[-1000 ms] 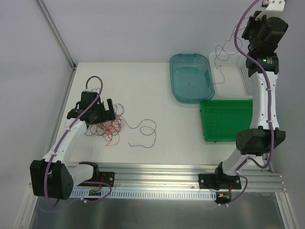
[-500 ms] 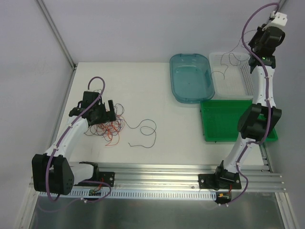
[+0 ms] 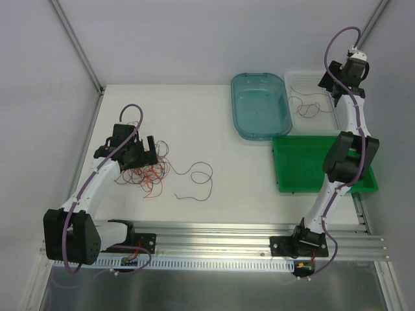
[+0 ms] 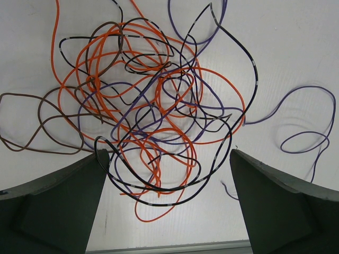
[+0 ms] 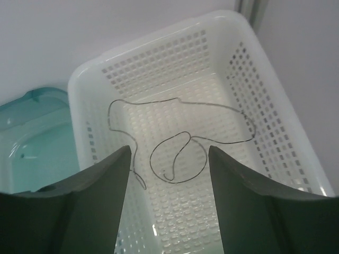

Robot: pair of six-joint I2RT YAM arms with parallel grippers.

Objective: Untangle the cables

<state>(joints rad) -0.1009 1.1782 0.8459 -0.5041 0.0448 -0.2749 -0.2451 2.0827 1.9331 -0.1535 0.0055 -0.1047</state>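
The bunched cables (image 4: pixel 159 100) sit right beneath the left gripper (image 4: pixel 167 154), between its wide-spread jaws; the right gripper (image 5: pixel 168 150), far off, hangs parted and empty over a white basket (image 5: pixel 159 50).

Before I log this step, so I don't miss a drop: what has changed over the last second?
The right hand came down from high above the white basket, opened and let go of a thin dark wire, which now lies inside the basket. The left hand, open over the tangle, and the loose strand stayed put.
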